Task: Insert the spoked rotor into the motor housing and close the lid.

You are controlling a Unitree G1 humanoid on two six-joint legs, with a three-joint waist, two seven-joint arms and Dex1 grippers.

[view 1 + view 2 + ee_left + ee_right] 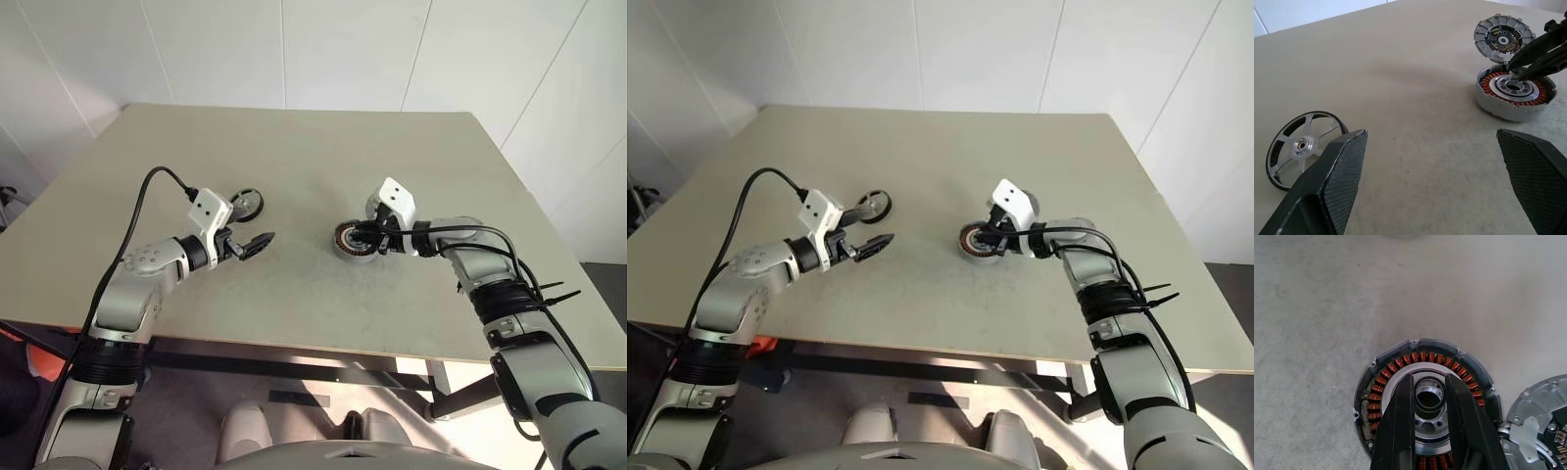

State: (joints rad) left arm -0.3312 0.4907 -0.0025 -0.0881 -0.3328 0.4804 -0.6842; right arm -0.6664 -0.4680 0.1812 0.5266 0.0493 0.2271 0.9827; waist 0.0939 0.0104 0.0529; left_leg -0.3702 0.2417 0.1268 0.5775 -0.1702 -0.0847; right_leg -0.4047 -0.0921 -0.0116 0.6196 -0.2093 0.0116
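My right tool [1429, 382] is down over the housing [351, 240], fingers narrow with a small gap, tips either side of the centre bore, gripping the hub. The lid [1504, 38] leans tilted just beside the housing on its far side. My left tool [1432, 183] hangs wide and empty above the tabletop [294, 157], with the rotor [1299, 147] lying just beside it.

A pale beige table [294, 157] stands against white panelled walls [294, 49], with a black cable [137, 211] over it
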